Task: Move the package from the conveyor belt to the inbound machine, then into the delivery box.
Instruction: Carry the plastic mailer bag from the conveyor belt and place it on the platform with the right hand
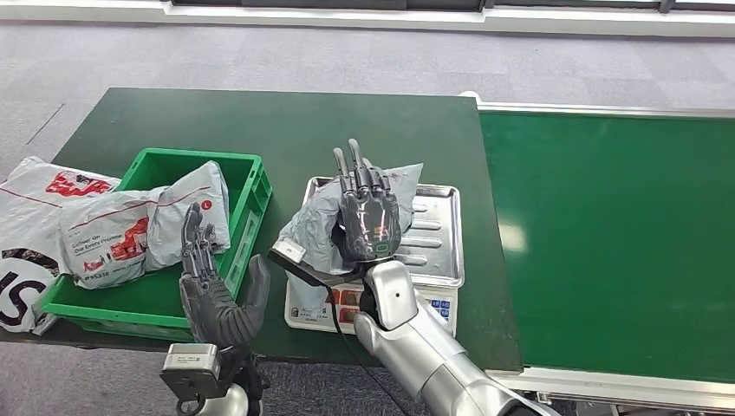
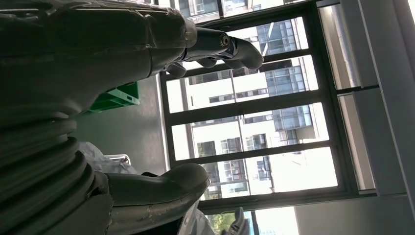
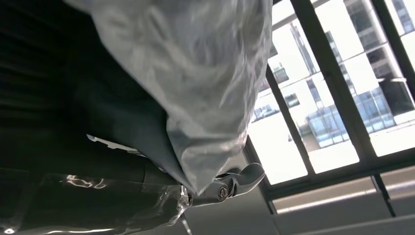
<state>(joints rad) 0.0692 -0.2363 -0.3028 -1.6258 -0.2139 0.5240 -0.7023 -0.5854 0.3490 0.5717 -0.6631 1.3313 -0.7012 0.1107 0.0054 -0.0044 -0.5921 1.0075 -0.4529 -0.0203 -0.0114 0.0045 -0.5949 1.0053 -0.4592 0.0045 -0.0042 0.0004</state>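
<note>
Head view: right hand (image 1: 368, 221) fingers extended over grey package (image 1: 322, 227) at scale (image 1: 433, 243) left edge — left hand (image 1: 212, 290) fingers spread, holding nothing.

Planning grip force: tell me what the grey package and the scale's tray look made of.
Grey package: thin, soft plastic film, probably a poly mailer; it crumples and shows a dull sheen under the right hand. Tray: likely stainless steel, bright and reflective with pressed ribs.
</note>
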